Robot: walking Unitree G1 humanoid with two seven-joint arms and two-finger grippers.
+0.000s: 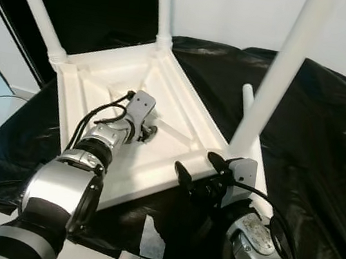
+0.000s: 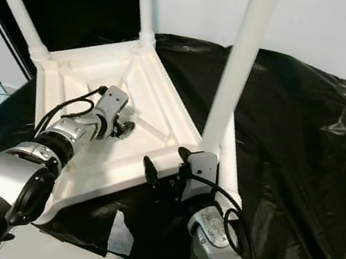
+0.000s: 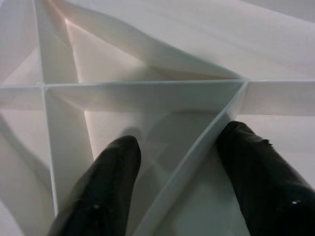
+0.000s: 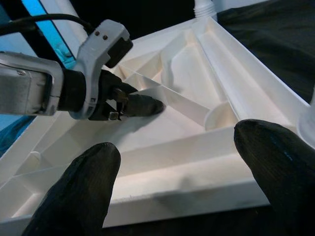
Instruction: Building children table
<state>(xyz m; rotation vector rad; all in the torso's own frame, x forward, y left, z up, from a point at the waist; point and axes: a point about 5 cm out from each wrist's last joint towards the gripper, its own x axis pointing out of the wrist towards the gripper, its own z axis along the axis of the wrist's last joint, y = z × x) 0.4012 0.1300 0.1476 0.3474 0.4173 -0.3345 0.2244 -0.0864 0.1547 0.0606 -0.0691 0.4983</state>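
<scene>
Left fingers (image 3: 108, 187) straddle a rib (image 3: 197, 162), open; right fingers (image 4: 78, 187) open at tabletop (image 1: 164, 102) edge. Pushing may topple the legs (image 1: 279, 74).

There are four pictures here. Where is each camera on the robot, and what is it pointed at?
Left eye: on the head, looking down at the upturned white table on black sheeting; both arms show.
Right eye: beside it, same scene.
Left wrist: looks along the left claw, its fingers open astride a rib of the table's underside.
Right wrist: looks along the open right claw at the table's edge.
Shared: the right wrist view also shows the left claw.
</scene>
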